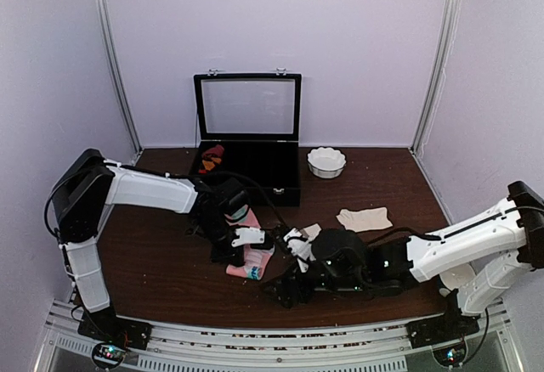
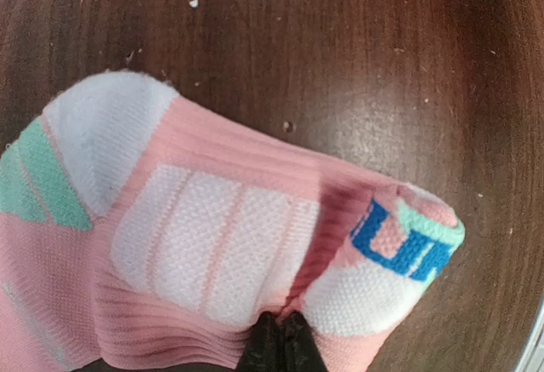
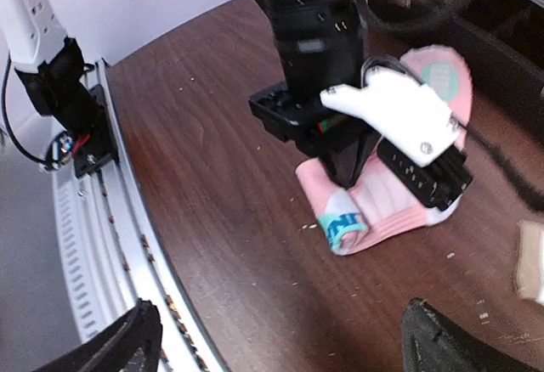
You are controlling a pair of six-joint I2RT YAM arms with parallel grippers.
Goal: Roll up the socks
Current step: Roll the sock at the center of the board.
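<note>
Here, left gripper (image 2: 274,345) clamps long pink-and-white fabric sock (image 2: 212,253) at its folded cuff; a thin bite could let the roll spring open.

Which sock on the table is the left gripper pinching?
The pink sock, its fabric pinched by the left gripper; the cream sock lies alone to the right.

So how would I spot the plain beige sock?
Find the open black box at the back. Forward and right of it, past the white bowl, the beige sock lies flat on the table. Unlike the pink sock, it is plain, and no claw holds it.
</note>
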